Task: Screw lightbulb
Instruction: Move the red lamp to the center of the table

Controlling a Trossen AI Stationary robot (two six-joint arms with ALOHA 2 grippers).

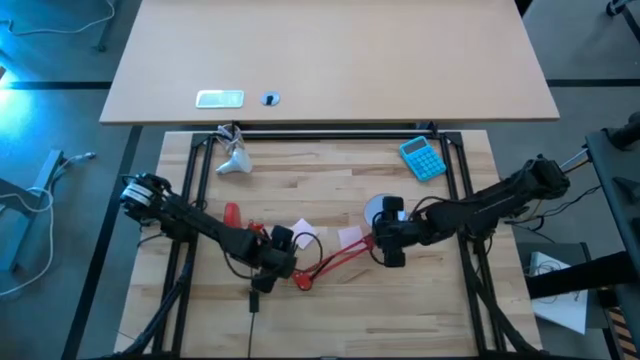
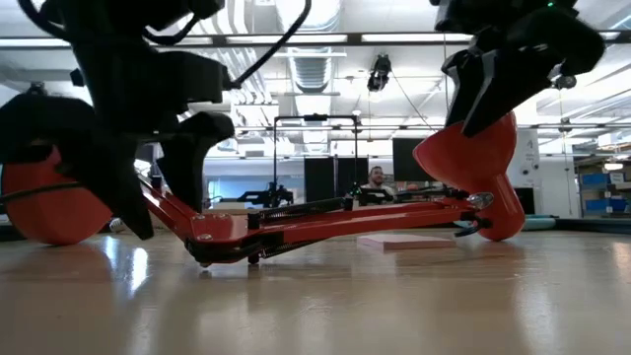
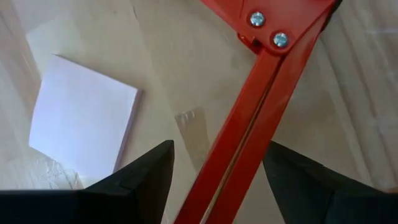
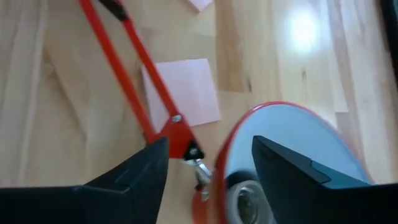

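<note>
From above, both arms meet mid-table over a red lamp (image 1: 335, 262): the left gripper (image 1: 283, 252) by its folded arm, the right gripper (image 1: 392, 243) at the shade (image 1: 380, 211). A blue calculator (image 1: 423, 158) lies toward the back, and a white bulb-shaped object (image 1: 236, 163), seemingly the lightbulb, sits well apart near the back left, untouched. At table height, the lamp lies flat, one gripper's fingers straddling its strut, the other over the shade; a pink notepad (image 2: 406, 241) rests beyond. The left wrist shows spread jaws either side of the strut (image 3: 249, 130), closing on nothing, a white notepad (image 3: 84, 118) beside. The right wrist shows open jaws above the shade's rim, the socket (image 4: 249, 200) apparently empty. The screwing seems not yet begun.
</note>
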